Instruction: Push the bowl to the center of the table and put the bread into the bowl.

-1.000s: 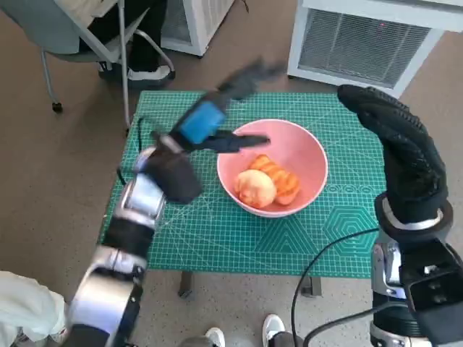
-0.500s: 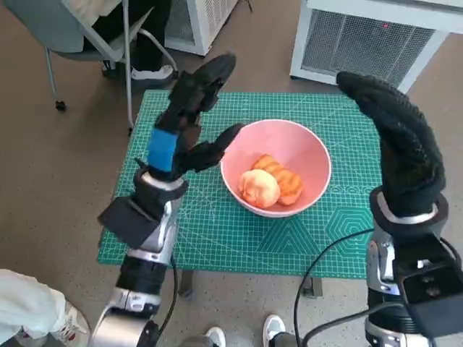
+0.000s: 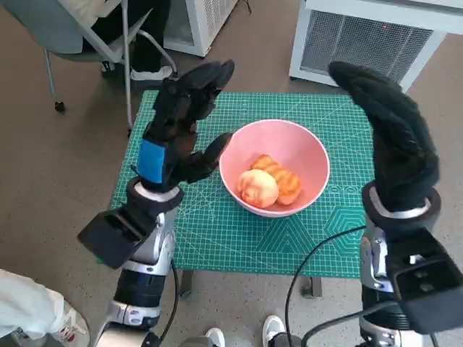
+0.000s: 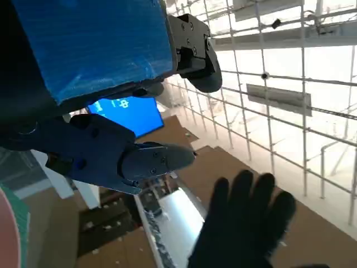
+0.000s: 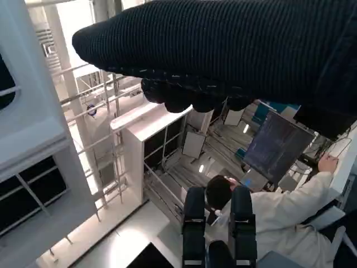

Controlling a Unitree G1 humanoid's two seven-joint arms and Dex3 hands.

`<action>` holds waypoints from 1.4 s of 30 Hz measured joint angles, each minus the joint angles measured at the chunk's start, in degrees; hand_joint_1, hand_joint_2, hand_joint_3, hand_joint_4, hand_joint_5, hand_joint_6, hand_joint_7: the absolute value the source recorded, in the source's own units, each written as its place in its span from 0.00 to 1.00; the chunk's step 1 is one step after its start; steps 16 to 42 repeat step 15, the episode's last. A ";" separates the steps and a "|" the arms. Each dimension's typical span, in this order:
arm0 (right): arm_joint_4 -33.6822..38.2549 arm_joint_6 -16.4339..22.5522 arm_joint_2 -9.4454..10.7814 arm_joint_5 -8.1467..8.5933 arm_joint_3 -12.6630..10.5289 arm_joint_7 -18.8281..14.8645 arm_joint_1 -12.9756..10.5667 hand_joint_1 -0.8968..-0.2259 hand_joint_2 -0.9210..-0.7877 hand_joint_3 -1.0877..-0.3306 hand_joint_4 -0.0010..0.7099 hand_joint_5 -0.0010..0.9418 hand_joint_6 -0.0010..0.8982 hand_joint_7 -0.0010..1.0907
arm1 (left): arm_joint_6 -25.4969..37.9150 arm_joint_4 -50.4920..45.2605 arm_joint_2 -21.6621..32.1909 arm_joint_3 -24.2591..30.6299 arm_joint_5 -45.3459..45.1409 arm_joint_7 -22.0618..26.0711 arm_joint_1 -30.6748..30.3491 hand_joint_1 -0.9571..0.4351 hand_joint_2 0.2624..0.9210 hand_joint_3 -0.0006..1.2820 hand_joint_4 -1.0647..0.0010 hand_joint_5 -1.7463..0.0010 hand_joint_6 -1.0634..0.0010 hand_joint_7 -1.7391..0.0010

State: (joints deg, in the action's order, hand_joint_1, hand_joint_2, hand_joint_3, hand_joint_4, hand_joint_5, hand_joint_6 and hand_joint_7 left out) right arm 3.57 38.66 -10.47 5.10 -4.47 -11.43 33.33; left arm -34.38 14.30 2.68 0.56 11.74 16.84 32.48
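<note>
1. I see the bowl (image 3: 275, 167): pink, round, smooth-walled, upright on the green mat (image 3: 217, 238) that covers the desk, close to the mat's middle.
2. The bread (image 3: 268, 182) lies inside the bowl, low in the basin: a pale golden rounded piece on the near side, touching an orange-brown ridged piece behind it.
3. Left robot hand (image 3: 177, 126): raised above the desk's left part, blue-taped back toward the camera, fingers spread and pointing up and away. It grips nothing. Its lowest finger reaches toward the bowl's left rim; it does not touch.
4. Right robot hand (image 3: 391, 141): gloved, raised upright over the right side of the desk, fingers together and extended, empty. It stands just right of the bowl and apart from it.
5. In the left wrist view the left robot hand's black fingers (image 4: 139, 162) are apart with nothing between them; the glove of the right robot hand shows beyond, open-palmed.
6. The mat carries printed grid lines and geometric figures; I can read no brand, label or writing in any view.
7. A person in a pale coat (image 5: 284, 215) shows in the right wrist view.
</note>
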 measured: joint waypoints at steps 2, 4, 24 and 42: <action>0.00 -0.23 0.08 0.01 0.09 0.00 0.08 0.50 0.00 0.45 0.42 0.00 0.01 0.58 | -0.01 -0.07 -0.16 0.02 0.13 0.34 0.00 0.41 1.00 0.34 0.61 0.98 0.90 0.55; 0.00 -0.44 0.21 0.02 0.19 0.01 0.14 0.49 0.00 0.45 0.41 0.00 0.01 0.58 | -0.01 -0.07 -0.38 0.06 0.35 0.64 0.00 0.41 1.00 0.34 0.62 0.98 0.90 0.55; 0.02 -1.25 0.44 0.01 0.54 0.00 0.38 0.47 0.00 0.46 0.40 0.00 0.01 0.59 | -0.13 -0.14 -0.73 0.22 2.10 2.58 0.01 0.43 1.00 0.34 0.64 0.98 0.90 0.55; 0.02 -1.25 0.44 0.01 0.54 0.00 0.38 0.47 0.00 0.46 0.40 0.00 0.01 0.59 | -0.13 -0.14 -0.73 0.22 2.10 2.58 0.01 0.43 1.00 0.34 0.64 0.98 0.90 0.55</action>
